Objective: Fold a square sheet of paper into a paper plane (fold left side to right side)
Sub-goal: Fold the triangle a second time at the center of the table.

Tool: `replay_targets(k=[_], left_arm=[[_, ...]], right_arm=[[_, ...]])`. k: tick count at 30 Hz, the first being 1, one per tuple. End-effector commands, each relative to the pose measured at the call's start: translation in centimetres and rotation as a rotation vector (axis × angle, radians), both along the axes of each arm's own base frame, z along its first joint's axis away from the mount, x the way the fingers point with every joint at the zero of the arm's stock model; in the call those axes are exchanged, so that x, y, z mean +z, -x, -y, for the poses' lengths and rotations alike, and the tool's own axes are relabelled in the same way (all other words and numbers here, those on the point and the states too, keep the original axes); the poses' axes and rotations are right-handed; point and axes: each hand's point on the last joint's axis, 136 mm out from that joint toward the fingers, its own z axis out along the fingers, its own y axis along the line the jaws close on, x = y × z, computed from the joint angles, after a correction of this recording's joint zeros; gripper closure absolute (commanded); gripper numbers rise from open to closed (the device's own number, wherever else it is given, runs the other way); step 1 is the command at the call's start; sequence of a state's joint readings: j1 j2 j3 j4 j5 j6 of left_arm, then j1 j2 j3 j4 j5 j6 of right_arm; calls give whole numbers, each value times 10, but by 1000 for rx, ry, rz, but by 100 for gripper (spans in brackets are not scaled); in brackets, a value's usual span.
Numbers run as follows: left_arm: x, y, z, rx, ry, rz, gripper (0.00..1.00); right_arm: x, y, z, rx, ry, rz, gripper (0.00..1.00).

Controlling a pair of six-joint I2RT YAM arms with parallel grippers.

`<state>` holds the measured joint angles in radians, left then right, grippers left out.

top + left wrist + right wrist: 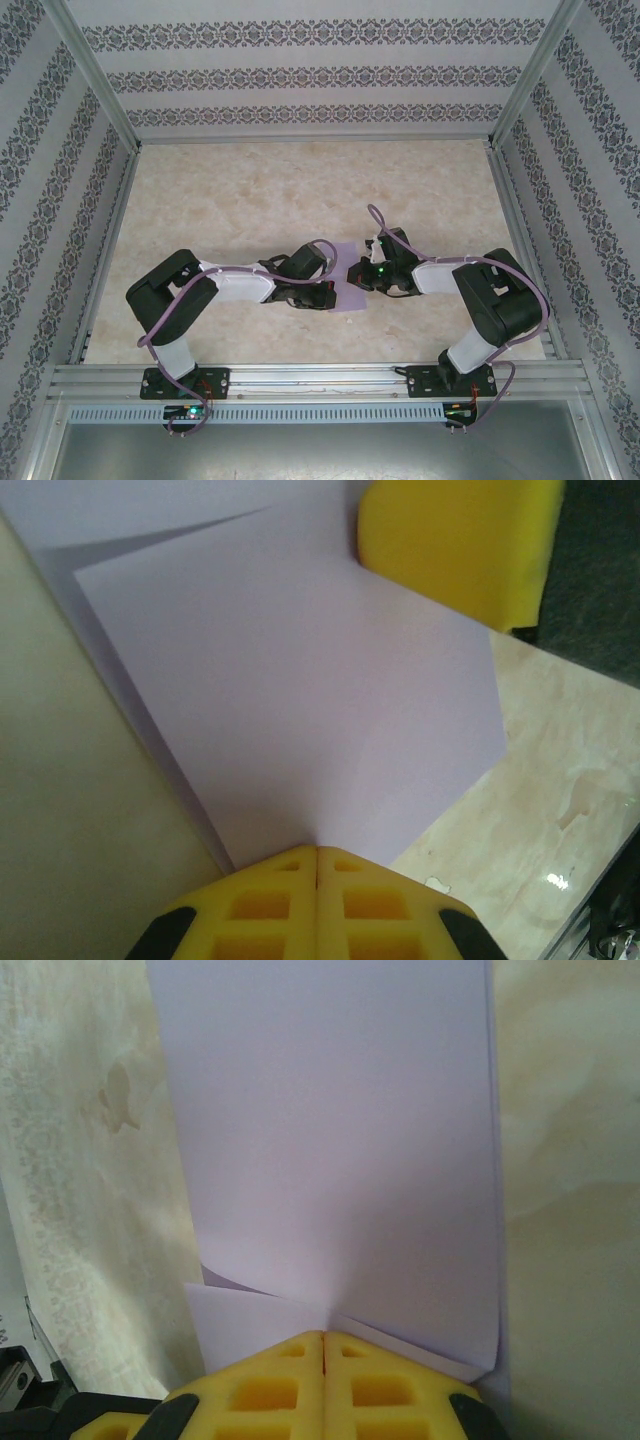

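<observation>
Top cam overhead; wrist cams close (share paper point(300, 700)).

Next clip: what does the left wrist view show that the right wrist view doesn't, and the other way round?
Left wrist view: the sheet of paper lies doubled, an upper layer's slanted edge over a lower layer, and a second set of yellow fingers, apparently the other arm's, sits at its far corner. Right wrist view: small flaps folded near the right gripper, and a dark stain on the table. Both: lavender paper on the pale marbled table, with the left gripper and the right gripper each shut at the paper's near edge.
</observation>
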<state>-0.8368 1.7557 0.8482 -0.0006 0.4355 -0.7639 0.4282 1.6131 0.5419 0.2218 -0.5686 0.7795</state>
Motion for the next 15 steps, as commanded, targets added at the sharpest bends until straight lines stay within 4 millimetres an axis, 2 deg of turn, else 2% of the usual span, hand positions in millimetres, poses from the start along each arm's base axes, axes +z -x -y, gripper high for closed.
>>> replay_targets(k=[1, 4, 9, 15], left_arm=[[16, -4, -2, 3, -12, 11, 99], [31, -10, 6, 0, 28, 28, 99], [39, -14, 22, -27, 79, 25, 99], [30, -22, 33, -56, 70, 23, 99]], right_arm=[[-34, 20, 18, -20, 112, -96, 100], [-35, 22, 19, -22, 109, -96, 100], [-35, 23, 19, -28, 106, -99, 100], [-37, 24, 20, -32, 105, -114, 100]])
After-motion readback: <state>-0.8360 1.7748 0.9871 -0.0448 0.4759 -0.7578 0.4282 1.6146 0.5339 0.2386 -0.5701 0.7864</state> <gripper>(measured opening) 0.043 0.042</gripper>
